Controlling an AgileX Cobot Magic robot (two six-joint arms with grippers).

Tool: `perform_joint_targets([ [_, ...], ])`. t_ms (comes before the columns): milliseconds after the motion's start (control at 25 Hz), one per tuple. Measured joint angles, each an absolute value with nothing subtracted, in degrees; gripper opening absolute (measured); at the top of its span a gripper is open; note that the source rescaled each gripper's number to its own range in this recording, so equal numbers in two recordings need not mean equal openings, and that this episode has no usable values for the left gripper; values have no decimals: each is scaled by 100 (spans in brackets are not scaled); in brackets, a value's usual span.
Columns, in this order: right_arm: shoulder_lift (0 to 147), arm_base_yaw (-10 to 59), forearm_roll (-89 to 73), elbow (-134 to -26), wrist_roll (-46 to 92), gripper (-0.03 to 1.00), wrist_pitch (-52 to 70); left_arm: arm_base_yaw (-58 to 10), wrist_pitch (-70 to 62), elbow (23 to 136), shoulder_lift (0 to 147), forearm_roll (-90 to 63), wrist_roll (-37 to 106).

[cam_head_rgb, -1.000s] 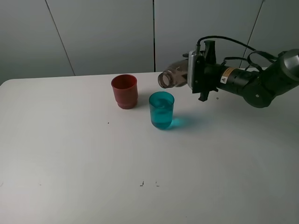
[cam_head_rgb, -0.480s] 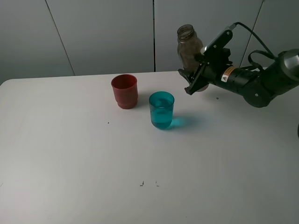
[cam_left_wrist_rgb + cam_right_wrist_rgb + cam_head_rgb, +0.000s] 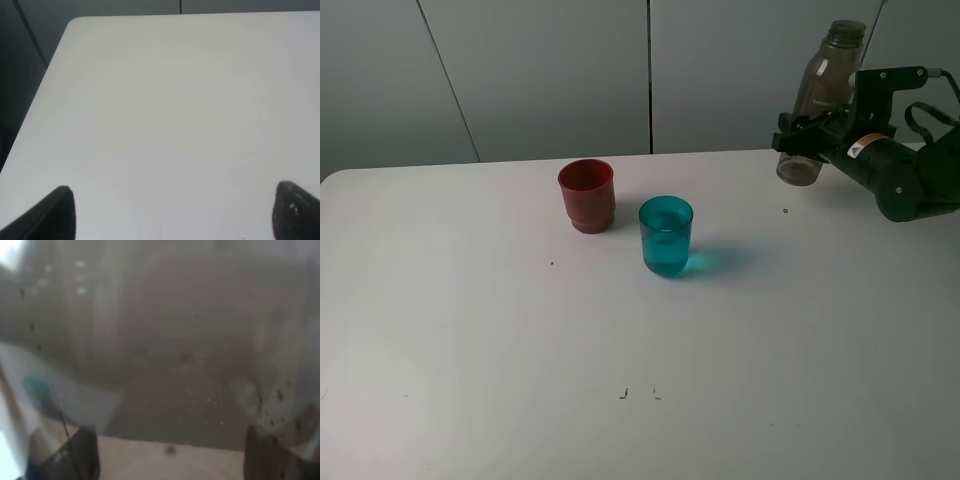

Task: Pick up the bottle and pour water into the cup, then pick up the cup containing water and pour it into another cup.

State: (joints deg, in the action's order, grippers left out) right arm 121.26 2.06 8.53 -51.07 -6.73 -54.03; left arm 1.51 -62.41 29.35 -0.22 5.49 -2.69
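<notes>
Up close, bottle (image 3: pixel 150 315) droplets (image 3: pixel 210 400), high view tilted

No legible text anywhere; small yellow sticker (image 3: pixel 863 150) on black right robot arm (image 3: pixel 910 185), too small to read.

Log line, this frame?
right gripper shut on bottle, mouth up | left gripper open | teal cup holds water | red cup stands apart

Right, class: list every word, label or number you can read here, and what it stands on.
Nothing is readable.
Yellow sticker on the right arm: too small to read.
On the bottle, teal cup and red cup, no lettering shows.
</notes>
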Motion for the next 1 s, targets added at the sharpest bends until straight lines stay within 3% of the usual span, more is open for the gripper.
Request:
perform_joint_targets([
  [520,13040,-2,632,-6013,-500,3,-5354,151,-6241,2935,-22,549,-269],
  [1000,13073,-2,632,-6040,-290,3,-4989,151,-6241,2935,-22,549,-269],
])
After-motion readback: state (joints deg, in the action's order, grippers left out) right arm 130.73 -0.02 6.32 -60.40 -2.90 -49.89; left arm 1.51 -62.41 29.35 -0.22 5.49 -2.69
